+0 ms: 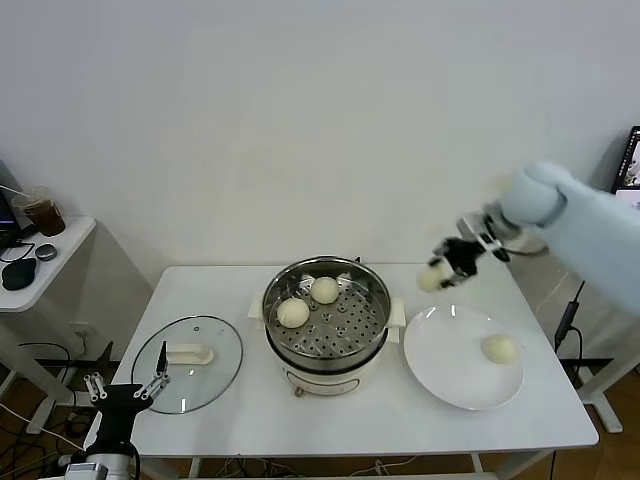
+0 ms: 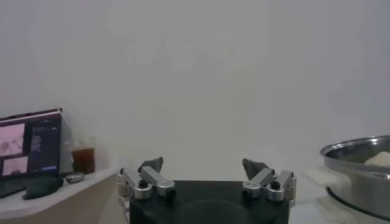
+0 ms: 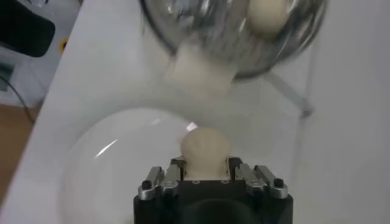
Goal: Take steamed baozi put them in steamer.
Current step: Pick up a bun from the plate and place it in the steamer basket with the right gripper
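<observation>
My right gripper (image 1: 441, 272) hangs in the air between the steamer (image 1: 326, 316) and the white plate (image 1: 463, 356), shut on a pale baozi (image 3: 206, 148). That baozi (image 1: 434, 276) shows cream-white at the fingertips. Two baozi (image 1: 293, 312) (image 1: 324, 290) lie on the perforated tray at the steamer's back left. A further baozi (image 1: 499, 348) rests on the plate's right side. My left gripper (image 1: 127, 385) is parked low off the table's front left corner, open and empty; its own view shows the spread fingers (image 2: 151, 165) and the steamer's rim (image 2: 359, 167).
A round glass lid (image 1: 187, 361) with a white handle lies flat on the table left of the steamer. A side table (image 1: 40, 262) at far left carries a cup of dark drink (image 1: 43, 211) and a mouse. The wall stands close behind the table.
</observation>
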Available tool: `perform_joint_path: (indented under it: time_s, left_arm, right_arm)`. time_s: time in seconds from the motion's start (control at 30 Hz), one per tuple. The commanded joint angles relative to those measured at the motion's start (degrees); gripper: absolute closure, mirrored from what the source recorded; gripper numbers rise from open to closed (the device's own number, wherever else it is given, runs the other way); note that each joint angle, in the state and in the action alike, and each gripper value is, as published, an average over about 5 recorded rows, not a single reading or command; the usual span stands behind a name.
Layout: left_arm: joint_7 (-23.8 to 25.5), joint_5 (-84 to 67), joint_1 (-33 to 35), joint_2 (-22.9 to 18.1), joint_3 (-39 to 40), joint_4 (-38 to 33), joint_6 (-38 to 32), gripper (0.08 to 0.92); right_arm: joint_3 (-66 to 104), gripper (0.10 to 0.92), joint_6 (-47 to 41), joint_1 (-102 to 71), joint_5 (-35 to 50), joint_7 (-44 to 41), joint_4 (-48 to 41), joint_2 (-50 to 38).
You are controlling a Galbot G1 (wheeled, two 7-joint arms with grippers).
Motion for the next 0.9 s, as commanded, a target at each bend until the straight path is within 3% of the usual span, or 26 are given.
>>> perform_joint_path:
  time_s: [0.03, 0.37, 0.53, 0.9]
  left_arm:
    - [0.03, 0.05, 0.08, -0.17, 0.00, -0.25, 0.05, 0.177]
    - [0.00, -0.31, 0.37, -0.52, -1.43, -0.59, 0.08, 0.177]
    - [-0.01, -0.60, 0.25, -0.61, -1.85, -0.54, 0.11, 0.177]
    - [-0.06, -0.58, 0.12, -0.91, -1.68, 0.09, -0.09, 0.177]
  right_arm:
    - [-9.61, 0.574, 8.95, 10.97, 4.69, 0.49, 2.14, 13.69]
    - [-18.35, 0.567, 19.36, 5.51, -2.13, 2.93, 0.81, 25.60]
    - [-19.81, 0.564, 23.92, 3.52, -9.51, 2.78, -0.53, 27.40]
    - [-20.64, 0.550, 28.74, 0.67, -13.38, 4.39, -1.89, 27.32]
